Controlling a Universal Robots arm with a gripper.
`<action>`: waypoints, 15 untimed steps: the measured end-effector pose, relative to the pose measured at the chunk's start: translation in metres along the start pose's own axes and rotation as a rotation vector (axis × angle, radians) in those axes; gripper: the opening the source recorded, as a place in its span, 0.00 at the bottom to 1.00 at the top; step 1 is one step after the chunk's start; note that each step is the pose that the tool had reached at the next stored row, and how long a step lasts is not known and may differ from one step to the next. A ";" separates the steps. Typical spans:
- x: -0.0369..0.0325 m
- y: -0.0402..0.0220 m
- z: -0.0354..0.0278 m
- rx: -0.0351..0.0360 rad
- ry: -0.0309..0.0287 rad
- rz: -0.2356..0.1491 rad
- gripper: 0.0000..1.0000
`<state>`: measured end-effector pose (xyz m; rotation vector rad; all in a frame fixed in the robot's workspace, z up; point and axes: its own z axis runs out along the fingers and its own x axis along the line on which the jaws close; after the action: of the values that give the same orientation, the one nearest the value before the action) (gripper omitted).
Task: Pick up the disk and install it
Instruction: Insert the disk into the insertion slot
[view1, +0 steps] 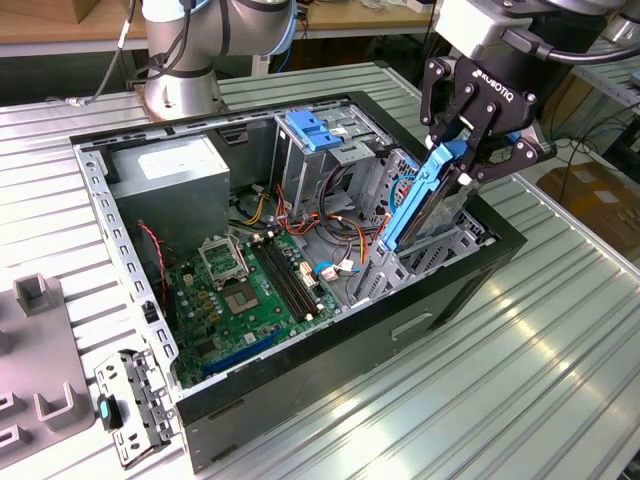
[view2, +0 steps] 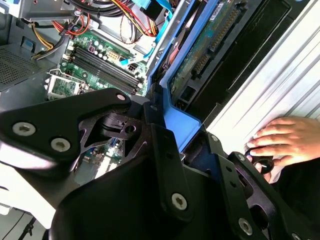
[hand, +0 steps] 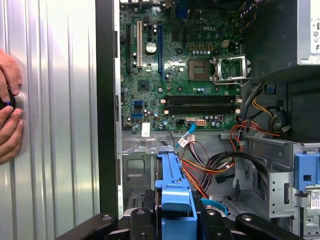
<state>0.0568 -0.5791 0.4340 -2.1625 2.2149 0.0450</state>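
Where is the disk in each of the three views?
Exterior view: disk, tilted, in the computer case toward the exterior view's right.
Second wrist view: disk's green underside and blue rail, close to the camera.
First wrist view: disk's blue rail, edge-on.
Shared landmark: green motherboard.

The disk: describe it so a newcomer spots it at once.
At the open black computer case's end on the exterior view's right, the black gripper is shut on the disk. It is a flat rectangular drive with blue side rails, steeply tilted, unlike the light-blue plastic bracket lying flat atop the grey metal drive cage.
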 end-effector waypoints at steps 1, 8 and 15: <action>0.0000 0.0000 0.0000 0.0000 0.0000 0.000 0.37; 0.0004 0.0001 0.0071 0.0000 0.0000 0.000 0.37; 0.0007 0.0001 0.0124 0.0000 0.0003 0.000 0.37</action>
<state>0.0568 -0.5791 0.4216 -2.1626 2.2150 0.0447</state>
